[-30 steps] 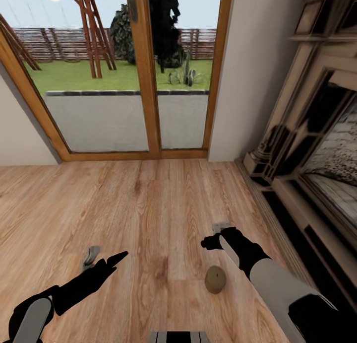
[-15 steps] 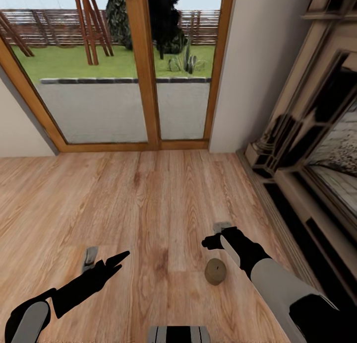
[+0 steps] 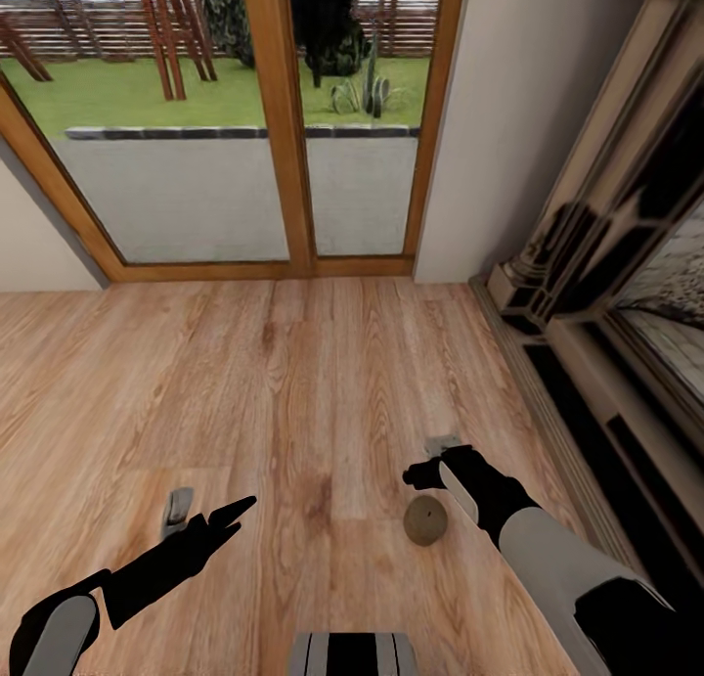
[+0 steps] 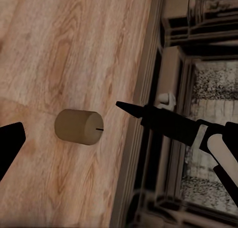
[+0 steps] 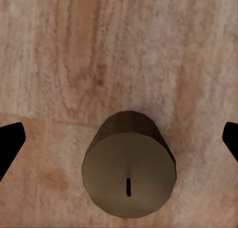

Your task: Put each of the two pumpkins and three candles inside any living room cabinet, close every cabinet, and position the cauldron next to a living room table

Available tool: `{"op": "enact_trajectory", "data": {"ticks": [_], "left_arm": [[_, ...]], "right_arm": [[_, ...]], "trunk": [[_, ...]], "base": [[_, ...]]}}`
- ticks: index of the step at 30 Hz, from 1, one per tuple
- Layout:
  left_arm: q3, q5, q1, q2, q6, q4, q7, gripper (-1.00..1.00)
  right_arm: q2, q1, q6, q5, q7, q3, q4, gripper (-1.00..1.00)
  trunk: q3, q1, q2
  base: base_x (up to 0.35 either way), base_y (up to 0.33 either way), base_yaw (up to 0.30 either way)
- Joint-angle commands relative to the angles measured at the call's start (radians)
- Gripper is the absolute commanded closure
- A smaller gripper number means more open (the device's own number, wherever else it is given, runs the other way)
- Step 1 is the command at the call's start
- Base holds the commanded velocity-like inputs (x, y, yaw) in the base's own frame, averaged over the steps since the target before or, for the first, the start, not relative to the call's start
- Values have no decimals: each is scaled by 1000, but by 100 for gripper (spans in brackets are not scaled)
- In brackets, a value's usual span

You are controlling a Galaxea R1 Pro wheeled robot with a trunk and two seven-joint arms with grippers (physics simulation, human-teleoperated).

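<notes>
We find one candle upright on the floor directly below the right gripper, jaws spread wide and empty, left gripper likewise released; we advise descending squarely centred before clamping.

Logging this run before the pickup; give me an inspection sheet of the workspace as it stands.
Surface: wood floor, bare planks.
Job's things: one candle standing on the floor, wick up; under the right gripper, between its fingers in the wrist view, untouched.
Clutter: nothing seen.
Grippers: right open, fingers wide either side of the candle; left gripper open, held above the floor, apart from the candle.
Cables: nothing seen.
Surroundings: glass doors ahead with garden beyond; fireplace along the robot's right.
</notes>
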Motion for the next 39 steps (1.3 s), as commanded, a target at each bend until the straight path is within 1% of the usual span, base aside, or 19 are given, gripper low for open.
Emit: {"op": "enact_trajectory", "data": {"ticks": [1, 6, 14, 19, 39], "left_arm": [[1, -3, -1, 0, 5, 0, -5, -100], [1, -4, -1, -1, 5, 1, -6, -100], [1, -6, -1, 0, 5, 2, -6, -100], [1, -5, -1, -1, 4, 2, -6, -100], [1, -7, -1, -1, 4, 3, -5, -100]], "right_arm": [[-2, -1, 4, -5, -3, 5, -1, -100], [-11, -1, 4, -6, -2, 5, -1, -100], [-14, -1, 4, -6, -2, 4, -2, -100], [-15, -2, 4, -6, -2, 4, -3, -100], [-17, -2, 4, -6, 0, 4, -7, -100]], "trunk": [[-5, 0, -1], [-24, 2, -2], [-55, 6, -4], [-55, 6, -4], [-132, 15, -8]], "base": [[0, 0, 0], [0, 0, 0], [0, 0, 0], [0, 0, 0], [0, 0, 0]]}}
